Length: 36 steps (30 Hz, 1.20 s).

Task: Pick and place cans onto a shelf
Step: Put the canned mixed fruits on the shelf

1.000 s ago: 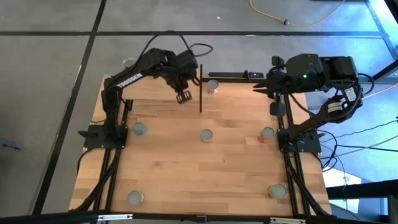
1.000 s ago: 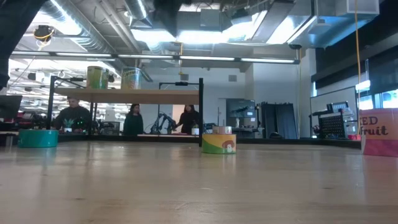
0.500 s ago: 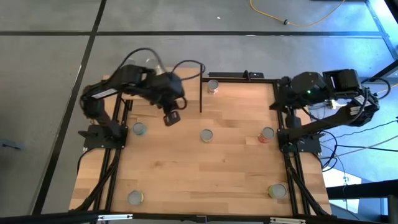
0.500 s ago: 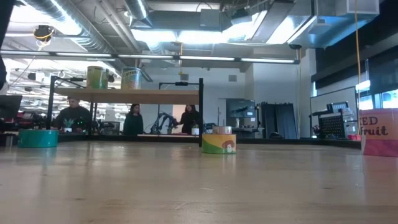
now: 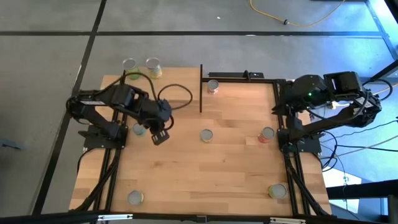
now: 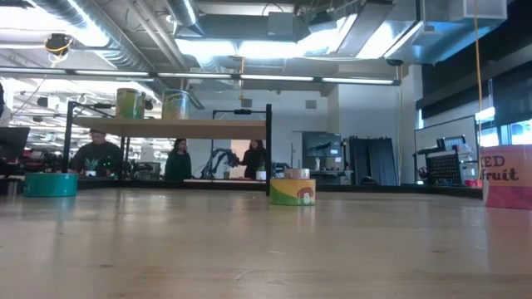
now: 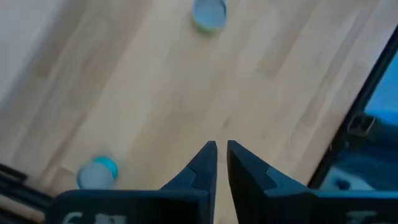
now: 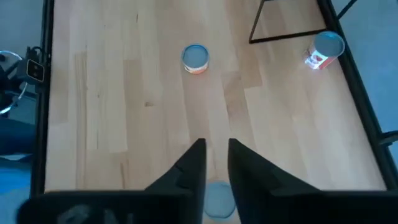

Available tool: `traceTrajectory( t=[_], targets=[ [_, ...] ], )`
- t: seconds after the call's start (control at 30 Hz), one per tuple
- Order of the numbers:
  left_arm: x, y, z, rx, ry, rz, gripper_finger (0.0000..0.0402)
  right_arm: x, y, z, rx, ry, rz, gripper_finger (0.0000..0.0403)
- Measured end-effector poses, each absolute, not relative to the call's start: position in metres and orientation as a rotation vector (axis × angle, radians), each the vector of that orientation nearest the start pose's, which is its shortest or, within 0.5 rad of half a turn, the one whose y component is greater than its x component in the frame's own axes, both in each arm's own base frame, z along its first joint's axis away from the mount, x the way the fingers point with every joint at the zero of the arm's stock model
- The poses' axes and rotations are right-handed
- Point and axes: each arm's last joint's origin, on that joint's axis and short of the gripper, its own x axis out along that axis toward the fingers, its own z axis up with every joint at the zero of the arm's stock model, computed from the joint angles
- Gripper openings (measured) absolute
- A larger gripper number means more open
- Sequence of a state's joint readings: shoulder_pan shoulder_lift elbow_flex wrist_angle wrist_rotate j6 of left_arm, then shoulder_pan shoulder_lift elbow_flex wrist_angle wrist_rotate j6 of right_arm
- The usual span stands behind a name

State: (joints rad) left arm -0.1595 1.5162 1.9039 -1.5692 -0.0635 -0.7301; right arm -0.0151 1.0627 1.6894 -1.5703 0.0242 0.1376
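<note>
Two cans stand upright on the shelf at the table's far left; they also show in the low view. My left gripper is shut and empty above the table, just right of a teal can. Its wrist view shows that teal can and another can. My right gripper is slightly open and empty, held back at the right edge above a red can. It also shows in its wrist view.
More cans stand on the table: one at the middle, one by the shelf's black upright panel, two near the front corners. The panel stands at the far middle. People show in the room behind.
My left gripper has drawn back from beside the shelf's panel toward the table's left and near edges, and now hangs by the teal can. With the arm gone, the two cans on the shelf show. My right arm has folded back toward the right edge.
</note>
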Motion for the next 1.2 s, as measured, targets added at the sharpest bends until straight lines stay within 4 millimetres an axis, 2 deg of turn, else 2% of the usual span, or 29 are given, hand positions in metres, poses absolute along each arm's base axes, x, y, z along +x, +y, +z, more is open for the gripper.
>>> traceTrajectory(
  t=[0.13,0.23,0.43,0.7,0.87,1.2],
  targets=[
    [0.242,-0.048,0.409,-0.51,1.242,0.285,0.005,0.115,-0.002,0.447,0.156,0.949,-0.119,0.0105],
    [0.242,-0.059,0.396,-0.489,1.317,0.246,0.0052,0.119,-0.002,0.444,0.131,0.964,-0.107,0.0117],
    [0.235,-0.085,0.373,-0.371,1.406,0.213,0.0053,0.126,0.002,0.418,0.107,1.081,-0.025,0.0119],
    [0.223,-0.106,0.376,-0.253,1.315,0.253,0.0053,0.14,0.008,0.367,0.265,1.291,-0.143,0.0119],
    [0.227,-0.111,0.377,-0.152,1.235,0.215,0.0053,0.143,0.01,0.339,0.342,1.387,-0.224,0.0119],
    [0.235,-0.107,0.379,-0.238,1.175,0.253,0.0053,0.156,0.012,0.3,0.58,1.379,-0.363,0.0119]
  ],
)
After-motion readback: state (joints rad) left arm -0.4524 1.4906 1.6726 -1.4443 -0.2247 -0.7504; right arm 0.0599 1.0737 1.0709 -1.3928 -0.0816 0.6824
